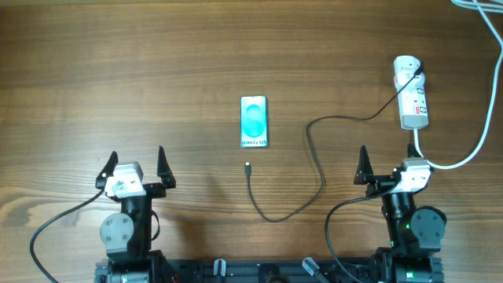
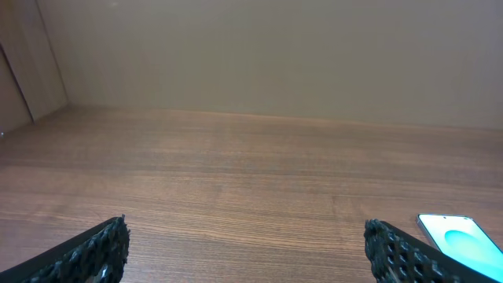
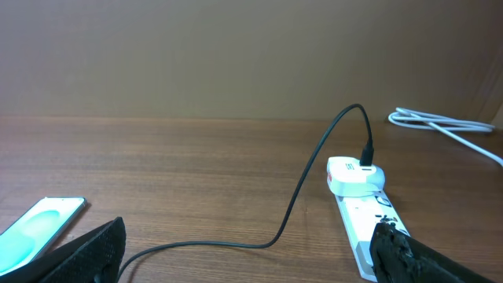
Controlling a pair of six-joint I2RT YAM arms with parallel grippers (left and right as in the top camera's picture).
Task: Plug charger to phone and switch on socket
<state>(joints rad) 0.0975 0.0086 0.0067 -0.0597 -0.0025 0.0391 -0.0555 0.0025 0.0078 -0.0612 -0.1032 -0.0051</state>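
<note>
My left gripper (image 1: 135, 161) sits at the near left, spread as wide as it goes, with nothing between its fingers, over bare table (image 1: 157, 63). My right gripper (image 1: 389, 163) sits at the near right, well apart from the left one, spread just as wide and also holding nothing. A white cord (image 1: 454, 163) passes just beside it on the right. Between the two grippers and a little farther out, the charger (image 1: 272, 219) lies on the wood. Its small metal tip rests just short of the phone (image 1: 254, 122), not touching it. From there the cable dips toward me, loops right and runs away to the far end of the socket (image 1: 412, 94), where its black plug stands in a white adaptor (image 3: 355, 174). The phone lies flat mid-table, teal screen up, its long side running near to far. The socket lies far right, beyond my right gripper, and the cord leaves its near end and curves off to the far right corner
</note>
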